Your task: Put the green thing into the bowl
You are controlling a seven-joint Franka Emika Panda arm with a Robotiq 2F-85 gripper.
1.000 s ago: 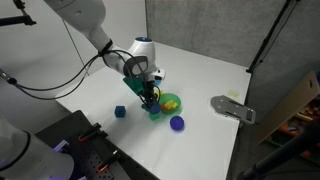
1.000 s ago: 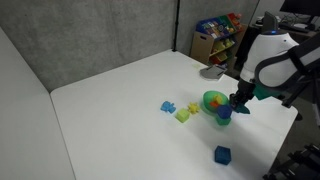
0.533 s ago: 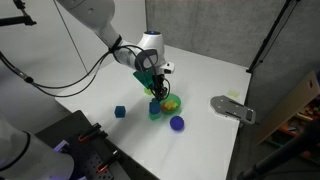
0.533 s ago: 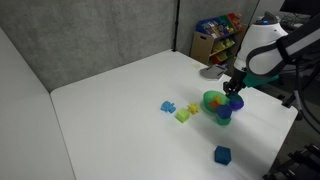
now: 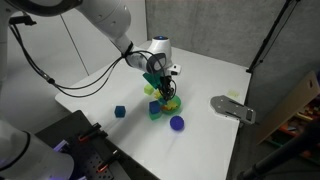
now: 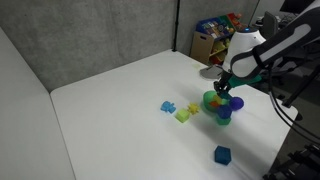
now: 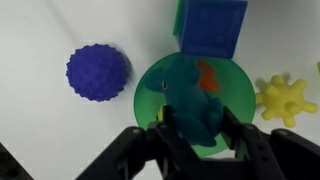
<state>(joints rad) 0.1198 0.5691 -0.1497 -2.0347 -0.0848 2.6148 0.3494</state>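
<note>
Clasping the green thing, a chunky teal lump, the gripper hangs over the bowl.

The white jointed arm bends down at the wrist, its black two-fingered tool pointing straight down, fingers clamped against a small teal toy

Matt white table, smooth plastic bowl, knobbly blue ball.

the green thing seems teal, the bowl green, the ball blue-purple.
</note>
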